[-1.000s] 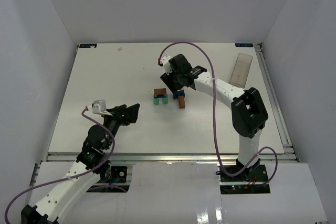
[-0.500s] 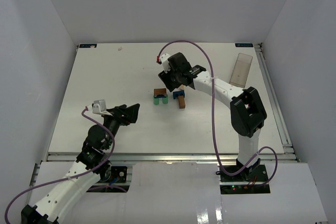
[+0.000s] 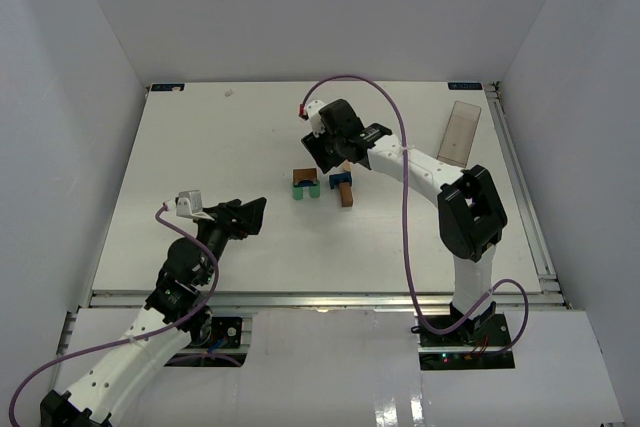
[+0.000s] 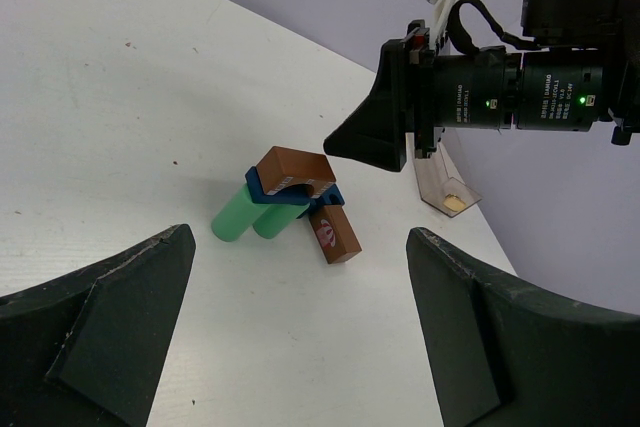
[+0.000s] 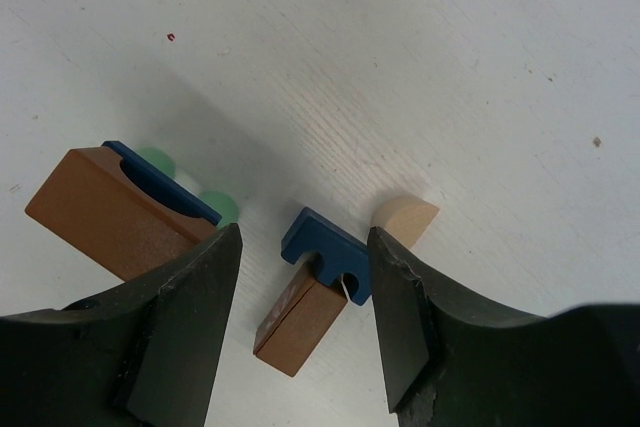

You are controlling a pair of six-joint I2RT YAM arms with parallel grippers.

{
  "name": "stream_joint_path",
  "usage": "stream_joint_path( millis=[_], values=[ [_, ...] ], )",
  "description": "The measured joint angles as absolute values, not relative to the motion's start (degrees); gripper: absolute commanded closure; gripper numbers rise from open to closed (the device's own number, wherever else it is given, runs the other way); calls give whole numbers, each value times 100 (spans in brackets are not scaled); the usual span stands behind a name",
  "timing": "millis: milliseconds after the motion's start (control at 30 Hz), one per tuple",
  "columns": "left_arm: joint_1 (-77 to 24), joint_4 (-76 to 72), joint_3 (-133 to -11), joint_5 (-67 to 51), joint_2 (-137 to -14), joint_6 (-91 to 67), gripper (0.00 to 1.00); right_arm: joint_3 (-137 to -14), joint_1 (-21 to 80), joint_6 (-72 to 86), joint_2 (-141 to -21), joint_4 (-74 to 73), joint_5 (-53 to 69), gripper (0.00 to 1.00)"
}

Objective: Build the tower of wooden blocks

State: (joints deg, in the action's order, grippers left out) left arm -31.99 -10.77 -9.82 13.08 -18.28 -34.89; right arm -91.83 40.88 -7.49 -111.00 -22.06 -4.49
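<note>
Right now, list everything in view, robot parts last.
green cylinders: two, green, side by side under the arch
brown arch: one, brown, on top of that stack
blue pieces: two, blue, one under the arch, one against the brick
brown brick: one, brown, right of the cylinders
tan piece: one, tan, near the brick
clear box: one, transparent, far right
left gripper: one, black, open, near left
right gripper: one, black, open, over the blocks

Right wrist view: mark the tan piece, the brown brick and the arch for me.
Tan piece (image 5: pixel 405 219), right wrist view, its top face.
Brown brick (image 5: pixel 300 314), right wrist view, its long side.
Arch (image 5: pixel 105 209), right wrist view, its broad flat face.
</note>
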Motion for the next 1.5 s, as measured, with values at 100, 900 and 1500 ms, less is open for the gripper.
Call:
stream_joint_path(
  millis=[100, 900, 1500],
  values=[
    [-3199, -1076, -983, 1308, -1828, -3489, 2, -9182, 4088, -659, -11100, -2206, -542, 41],
    [-3199, -1074, -982, 1308, -1815, -3492, 2, -8796, 4088, -213, -11052, -2038, -363, 43],
    [-3199, -1082, -982, 1308, -1818, -3482, 18, -8766, 4063, -173, -11041, -2023, -647, 43]
  ],
)
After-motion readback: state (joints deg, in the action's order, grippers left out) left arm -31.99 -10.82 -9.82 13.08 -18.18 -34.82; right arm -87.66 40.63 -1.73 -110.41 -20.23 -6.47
